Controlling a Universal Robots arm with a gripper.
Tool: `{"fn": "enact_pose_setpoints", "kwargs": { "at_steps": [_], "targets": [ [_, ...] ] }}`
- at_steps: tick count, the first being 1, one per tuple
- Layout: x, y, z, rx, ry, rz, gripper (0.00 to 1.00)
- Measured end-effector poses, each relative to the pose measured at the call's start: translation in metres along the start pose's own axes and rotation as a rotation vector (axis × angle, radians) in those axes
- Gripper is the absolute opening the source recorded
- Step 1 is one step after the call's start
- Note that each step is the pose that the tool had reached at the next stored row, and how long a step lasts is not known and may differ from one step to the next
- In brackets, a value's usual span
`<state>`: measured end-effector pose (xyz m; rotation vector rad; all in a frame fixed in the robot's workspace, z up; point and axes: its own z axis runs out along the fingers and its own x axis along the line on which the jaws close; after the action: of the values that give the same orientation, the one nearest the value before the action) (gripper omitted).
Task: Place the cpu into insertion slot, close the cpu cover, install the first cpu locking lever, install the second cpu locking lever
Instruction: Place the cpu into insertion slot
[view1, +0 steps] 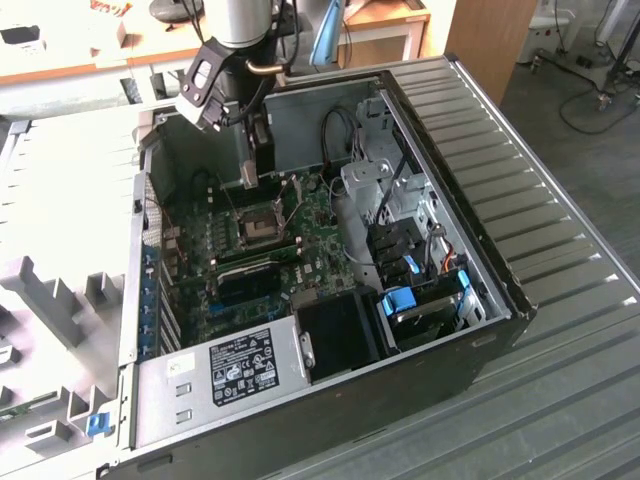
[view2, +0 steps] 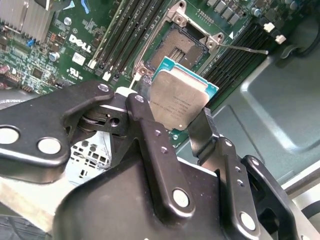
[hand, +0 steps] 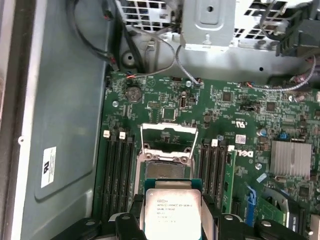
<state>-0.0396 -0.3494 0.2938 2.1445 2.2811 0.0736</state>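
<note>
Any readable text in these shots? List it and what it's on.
cpu top, held in the pincer: printed lines, too small to read.
White label on the case wall: too small to read.
Power supply sticker: too small to read.
White logo on the green board: brand mark, not quoted.

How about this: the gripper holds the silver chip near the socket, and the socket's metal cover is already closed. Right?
No. The cpu cover is open, raised off the insertion slot, as the first wrist view shows. The gripper does hold the cpu near the slot.
</note>
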Motion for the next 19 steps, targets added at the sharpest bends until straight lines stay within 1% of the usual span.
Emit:
{"fn": "enact_pose_setpoints", "kwargs": {
  "at_steps": [3, 13, 14, 17, 19],
  "targets": [
    [0.0000, 0.0000, 0.0001, -0.0002, -0.0004, 0.009, 0.54],
    [0.0000, 0.0000, 0.0003, -0.0002, -0.0003, 0.006, 0.54],
    [0.0000, 0.0000, 0.0004, -0.0003, -0.0005, 0.012, 0.54],
    [0.0000, 0.0000, 0.0007, -0.0013, -0.0020, 0.050, 0.54],
    [0.0000, -0.0002, 0.0013, -0.0015, -0.0020, 0.054, 0.54]
  ]
}}
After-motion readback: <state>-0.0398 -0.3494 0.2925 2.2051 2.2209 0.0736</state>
